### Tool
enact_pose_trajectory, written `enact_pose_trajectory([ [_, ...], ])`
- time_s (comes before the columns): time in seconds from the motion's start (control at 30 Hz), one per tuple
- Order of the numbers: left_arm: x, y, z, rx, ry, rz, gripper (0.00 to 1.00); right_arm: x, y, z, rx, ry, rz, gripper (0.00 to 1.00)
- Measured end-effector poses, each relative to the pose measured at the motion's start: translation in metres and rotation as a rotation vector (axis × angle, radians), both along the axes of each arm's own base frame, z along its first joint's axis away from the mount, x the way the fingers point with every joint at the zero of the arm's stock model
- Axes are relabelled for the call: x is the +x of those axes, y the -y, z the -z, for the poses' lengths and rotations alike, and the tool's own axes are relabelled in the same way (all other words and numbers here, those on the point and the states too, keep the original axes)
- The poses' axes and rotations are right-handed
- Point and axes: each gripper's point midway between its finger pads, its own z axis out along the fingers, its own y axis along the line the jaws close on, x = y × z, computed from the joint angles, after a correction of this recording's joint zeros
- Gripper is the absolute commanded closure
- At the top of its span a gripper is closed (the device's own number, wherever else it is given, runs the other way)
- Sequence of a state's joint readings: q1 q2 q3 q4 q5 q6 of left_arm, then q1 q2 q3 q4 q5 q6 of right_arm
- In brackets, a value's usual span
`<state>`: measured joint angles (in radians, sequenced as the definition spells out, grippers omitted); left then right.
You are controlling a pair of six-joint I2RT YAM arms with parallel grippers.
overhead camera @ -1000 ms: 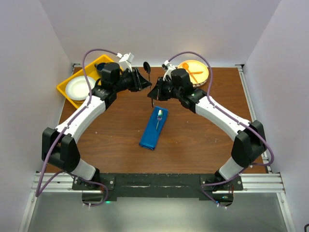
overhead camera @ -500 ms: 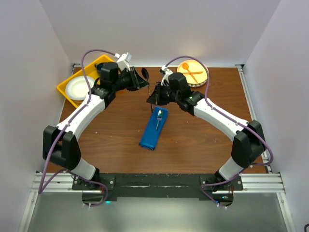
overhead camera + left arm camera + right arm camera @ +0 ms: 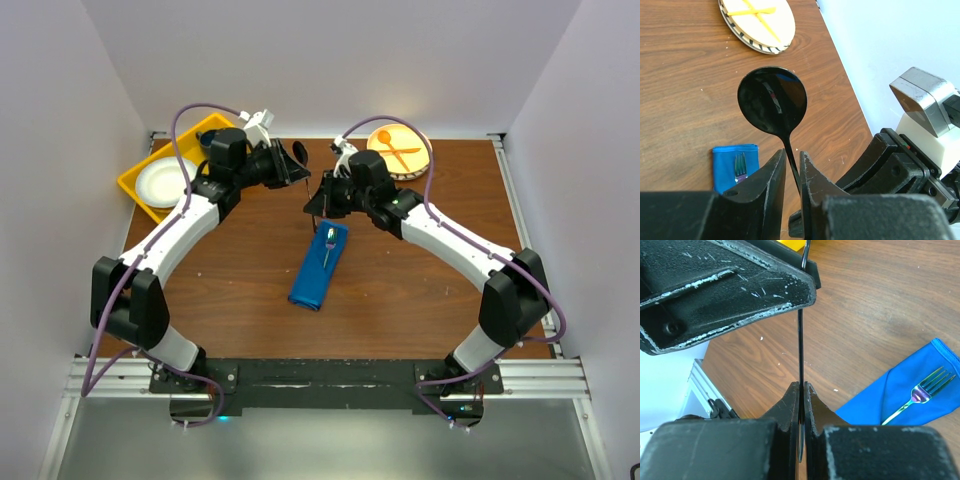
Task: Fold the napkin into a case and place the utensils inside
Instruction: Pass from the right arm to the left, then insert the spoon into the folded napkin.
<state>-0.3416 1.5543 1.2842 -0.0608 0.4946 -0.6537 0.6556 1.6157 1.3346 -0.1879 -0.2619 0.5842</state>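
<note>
The napkin lies folded as a long blue case (image 3: pixel 316 275) in the middle of the table, also seen in the left wrist view (image 3: pixel 723 167) and the right wrist view (image 3: pixel 892 390). An iridescent fork (image 3: pixel 329 243) (image 3: pixel 740 166) (image 3: pixel 920 392) sticks out of its far end. A dark shiny spoon (image 3: pixel 301 152) (image 3: pixel 772 100) hangs above the table behind the case. My right gripper (image 3: pixel 316 203) (image 3: pixel 802 384) is shut on its thin handle (image 3: pixel 800 340). My left gripper (image 3: pixel 296 166) (image 3: pixel 792 152) has its narrow jaws slightly open around the neck just below the bowl.
A yellow tray (image 3: pixel 133 188) holding a white plate (image 3: pixel 160 180) sits at the back left. At the back right stands a striped-rim plate (image 3: pixel 426 160) (image 3: pixel 756 46) with an orange plastic spoon and fork (image 3: pixel 398 150). White walls close in on three sides.
My right gripper moved the spoon slightly down and toward the front. The left jaws narrowed around the handle. Case and fork have not moved.
</note>
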Motion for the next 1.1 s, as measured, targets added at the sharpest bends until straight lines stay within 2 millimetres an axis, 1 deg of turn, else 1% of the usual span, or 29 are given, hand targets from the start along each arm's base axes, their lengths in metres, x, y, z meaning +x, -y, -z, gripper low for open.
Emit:
enact_pose_trajectory([
  [0.07,0.0,0.0,0.0,-0.004,-0.005,-0.001,0.8,-0.001,0.0,0.0,0.001,-0.001,-0.002,1.0],
  [0.13,0.0,0.001,0.0,-0.008,-0.011,-0.003,0.86,-0.001,0.0,0.0,0.0,-0.001,-0.002,1.0],
  [0.17,0.0,0.001,0.0,-0.01,-0.014,-0.004,0.9,-0.001,0.0,0.0,0.0,-0.001,-0.002,1.0],
  [0.2,0.0,0.0,0.0,-0.011,-0.015,-0.005,1.0,-0.001,0.0,0.0,0.0,-0.001,-0.002,1.0],
  [0.27,0.0,0.001,-0.001,-0.022,-0.024,-0.007,1.0,0.0,0.0,0.0,0.0,0.0,-0.002,1.0],
  [0.3,-0.001,0.002,-0.002,-0.03,-0.023,-0.003,1.0,0.0,0.0,0.0,0.0,0.0,-0.002,0.98],
  [0.33,-0.001,0.003,-0.003,-0.034,-0.021,-0.001,1.0,0.0,0.0,0.0,0.0,0.0,-0.001,0.9],
  [0.37,-0.001,0.004,-0.004,-0.037,-0.019,0.003,1.0,0.0,0.0,0.0,0.0,0.0,-0.002,0.73],
  [0.43,-0.002,0.005,-0.006,-0.04,-0.012,0.014,1.0,-0.001,0.0,0.0,0.002,-0.002,-0.001,0.56],
  [0.47,-0.001,0.005,-0.006,-0.037,-0.004,0.013,1.0,-0.001,0.0,0.001,-0.002,-0.005,-0.002,0.43],
  [0.5,-0.001,0.004,-0.007,-0.035,0.005,0.013,1.0,-0.001,0.001,0.002,-0.009,-0.003,-0.005,0.38],
  [0.57,0.001,0.003,-0.006,-0.024,0.02,0.013,1.0,-0.001,0.004,0.004,-0.022,-0.004,-0.004,0.32],
  [0.63,0.003,0.001,-0.005,-0.003,0.039,0.008,1.0,-0.001,0.01,0.006,-0.042,-0.005,-0.003,0.31],
  [0.67,0.004,0.001,-0.003,0.014,0.051,0.007,1.0,0.0,0.014,0.006,-0.049,-0.001,0.001,0.33],
  [0.73,0.004,0.001,0.002,0.054,0.068,0.0,1.0,0.004,0.029,0.007,-0.061,0.005,0.023,0.45],
  [0.8,0.004,0.004,0.007,0.088,0.08,0.001,1.0,0.011,0.052,0.012,-0.076,0.002,0.066,0.54],
  [0.83,0.003,0.007,0.01,0.108,0.09,0.007,1.0,0.014,0.062,0.015,-0.083,-0.001,0.088,0.63],
  [0.87,0.001,0.011,0.014,0.128,0.098,0.016,1.0,0.018,0.075,0.023,-0.097,-0.014,0.116,0.66],
  [0.9,0.001,0.014,0.018,0.142,0.099,0.019,1.0,0.021,0.083,0.029,-0.109,-0.022,0.132,0.69],
  [0.93,0.001,0.018,0.024,0.159,0.101,0.028,1.0,0.026,0.093,0.04,-0.128,-0.04,0.157,0.71],
  [0.97,0.001,0.021,0.031,0.176,0.098,0.034,1.0,0.029,0.099,0.047,-0.144,-0.052,0.172,0.72],
  [1.03,0.004,0.027,0.05,0.213,0.08,0.041,1.0,0.032,0.106,0.068,-0.178,-0.09,0.187,0.72],
  [1.1,0.007,0.032,0.069,0.251,0.06,0.044,1.0,0.035,0.106,0.09,-0.209,-0.131,0.183,0.69],
])
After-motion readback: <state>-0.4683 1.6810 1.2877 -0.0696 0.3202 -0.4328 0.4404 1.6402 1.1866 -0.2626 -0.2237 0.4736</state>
